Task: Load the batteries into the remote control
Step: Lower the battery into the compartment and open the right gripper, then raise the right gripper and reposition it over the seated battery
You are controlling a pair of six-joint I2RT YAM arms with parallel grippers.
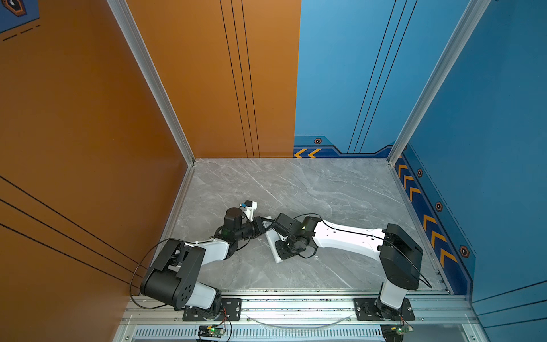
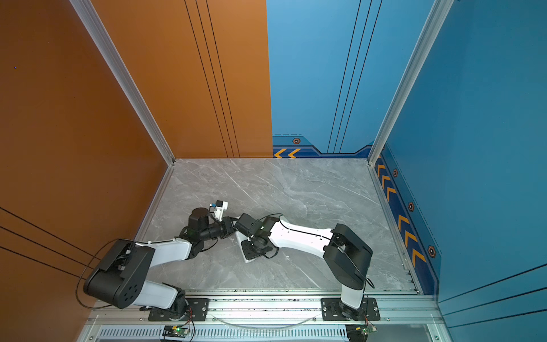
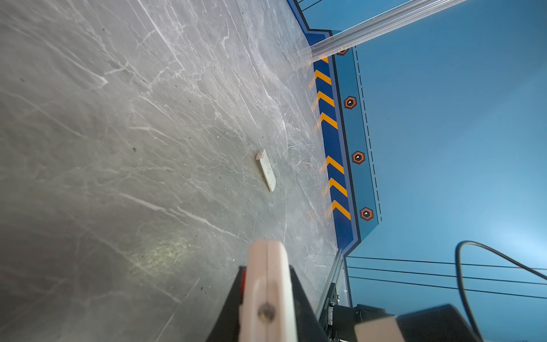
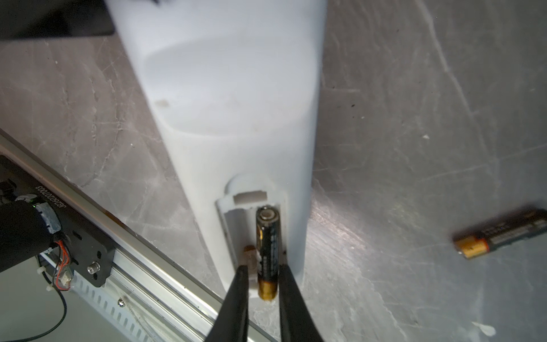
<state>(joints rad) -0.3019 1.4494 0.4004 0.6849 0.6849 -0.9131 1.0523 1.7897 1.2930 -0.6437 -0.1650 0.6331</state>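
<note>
The white remote control [image 4: 225, 88] is held back-up above the table, its battery bay uncovered. One battery [image 4: 268, 248] sits in one slot, gold end sticking out past the remote's end; the slot beside it [image 4: 236, 231] is empty. My right gripper [image 4: 262, 268] straddles that gold end, narrowly open, with a gap between one finger and the battery. A second battery [image 4: 500, 234] lies loose on the table beside the remote. My left gripper [image 3: 268, 269] is shut on the remote's other end, seen edge-on. In both top views the arms hide most of the remote [image 1: 276, 257] [image 2: 247, 256].
A small white battery cover [image 3: 268, 173] lies alone on the grey marble table [image 1: 325, 189], toward the blue right wall. An aluminium rail [image 4: 142, 266] runs along the table's front edge, close to the remote's end. Orange and blue walls enclose the table.
</note>
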